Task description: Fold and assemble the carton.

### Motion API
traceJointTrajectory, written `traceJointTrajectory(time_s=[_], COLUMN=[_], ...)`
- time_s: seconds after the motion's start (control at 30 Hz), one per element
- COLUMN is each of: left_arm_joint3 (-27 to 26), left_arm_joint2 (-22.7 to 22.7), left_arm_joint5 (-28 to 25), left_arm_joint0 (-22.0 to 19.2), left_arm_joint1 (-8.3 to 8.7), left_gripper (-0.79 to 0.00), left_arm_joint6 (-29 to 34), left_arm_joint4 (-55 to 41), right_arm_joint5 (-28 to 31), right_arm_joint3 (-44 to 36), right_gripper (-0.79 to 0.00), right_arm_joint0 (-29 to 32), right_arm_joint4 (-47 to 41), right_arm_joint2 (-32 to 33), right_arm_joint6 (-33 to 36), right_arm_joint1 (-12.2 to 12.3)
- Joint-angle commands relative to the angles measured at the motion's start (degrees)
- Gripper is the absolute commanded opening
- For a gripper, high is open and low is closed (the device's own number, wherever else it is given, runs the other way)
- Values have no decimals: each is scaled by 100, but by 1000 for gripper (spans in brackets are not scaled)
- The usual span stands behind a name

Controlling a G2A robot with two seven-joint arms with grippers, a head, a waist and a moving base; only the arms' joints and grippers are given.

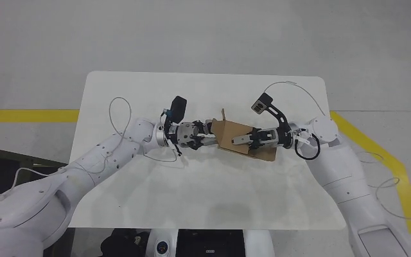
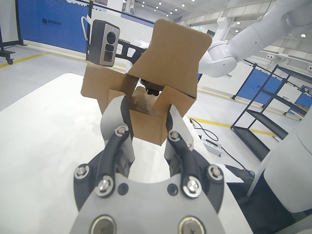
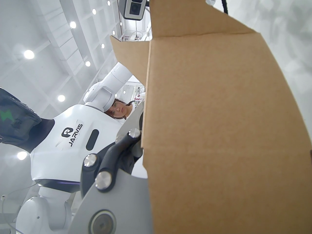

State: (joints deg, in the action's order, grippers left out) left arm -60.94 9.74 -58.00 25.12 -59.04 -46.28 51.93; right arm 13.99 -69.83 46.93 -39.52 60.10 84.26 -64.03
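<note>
Carton (image 1: 228,130) is hanging over the middle of the table (image 1: 128,90), held between both arms, with the flaps at its left end standing open. Left gripper (image 2: 146,120) is pinching that end, fingers closed onto the cardboard. Right gripper (image 1: 244,139) is clamping a side panel from the opposite end.

Overhead; both wrist cameras near carton (image 1: 228,131)

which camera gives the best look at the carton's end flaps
The left wrist view: the carton faces it end on, flaps raised and unfolded, the left gripper clamped on a lower fold. The top view shows it small, from above. The right wrist view shows mostly one plain side panel.
</note>
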Motion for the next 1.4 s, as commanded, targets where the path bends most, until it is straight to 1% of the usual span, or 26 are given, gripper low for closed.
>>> traceJointTrajectory(time_s=[0.0,0.27,0.6,0.73,0.8,0.87,0.9,1.0,1.13,1.17,1.23,1.37], left_arm_joint3=[-4,-6,78,166,232,303,336,438,638,694,799,991], left_arm_joint2=[0,0,0,0,15,67,98,199,356,401,493,681], left_arm_joint5=[0,0,0,0,0,0,0,0,0,0,0,0], left_arm_joint0=[-15,-1,-25,-42,-57,-62,-54,-26,25,38,53,68], left_arm_joint1=[-22,-89,-115,-100,-82,-59,-46,-5,39,44,44,9], left_gripper=[-468,-406,-406,-394,-376,-342,-308,-262,-169,-139,-3,0], left_arm_joint6=[0,36,0,0,0,0,0,0,0,1,7,116], left_arm_joint4=[92,469,497,400,309,242,214,172,141,123,98,-30], right_arm_joint5=[9,60,49,51,55,50,45,40,26,10,-15,-60], right_arm_joint3=[18,93,61,71,70,66,61,62,70,63,42,6], right_gripper=[-785,-785,-785,-785,-785,-785,-785,-785,-785,-785,-785,-785], right_arm_joint0=[-6,23,46,64,77,87,90,98,100,99,83,58], right_arm_joint4=[-1,-5,-2,-9,-18,-25,-31,-36,-61,-67,-60,-40], right_arm_joint2=[-4,54,79,130,150,160,161,159,145,128,77,-50], right_arm_joint6=[4,-65,-80,-74,-70,-70,-58,-23,40,100,235,374], right_arm_joint1=[-4,-3,-6,4,7,8,8,7,2,-1,-8,-32])
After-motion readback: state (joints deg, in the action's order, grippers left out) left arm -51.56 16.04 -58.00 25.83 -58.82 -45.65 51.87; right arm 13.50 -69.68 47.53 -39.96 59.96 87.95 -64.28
